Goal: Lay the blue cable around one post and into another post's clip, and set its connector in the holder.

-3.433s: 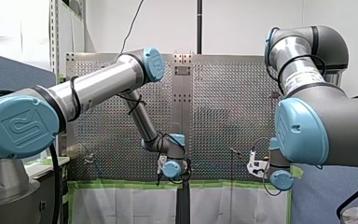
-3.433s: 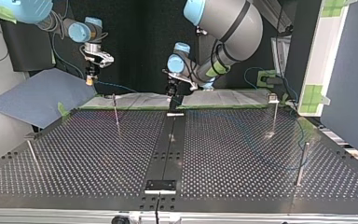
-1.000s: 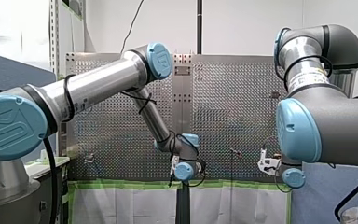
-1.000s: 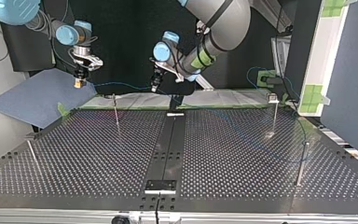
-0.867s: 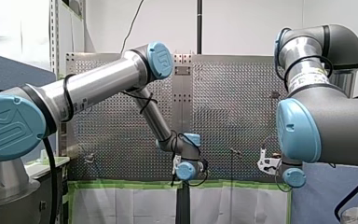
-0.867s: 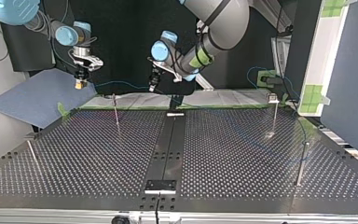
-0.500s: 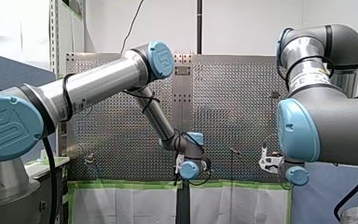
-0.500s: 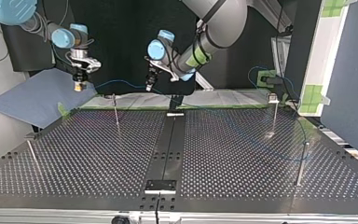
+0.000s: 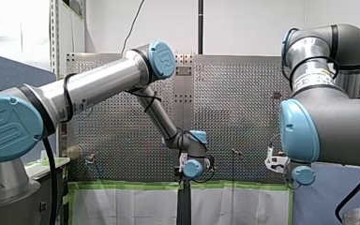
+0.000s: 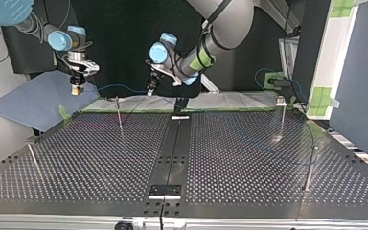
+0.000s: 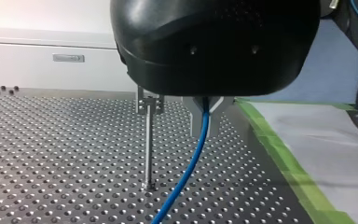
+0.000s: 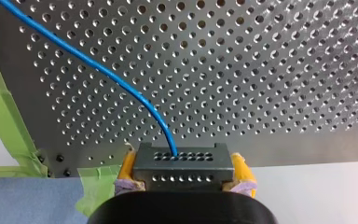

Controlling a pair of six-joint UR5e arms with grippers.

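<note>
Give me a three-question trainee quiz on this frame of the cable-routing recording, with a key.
1. True or false: the connector lies on the perforated table.
2. What do my left arm's jaws grip? A) the blue cable B) a post C) nothing.
3. What colour are the pads clamping the connector?
Key: 1 false, my right arm's jaws hold it off the table; 2 A; 3 yellow.
</note>
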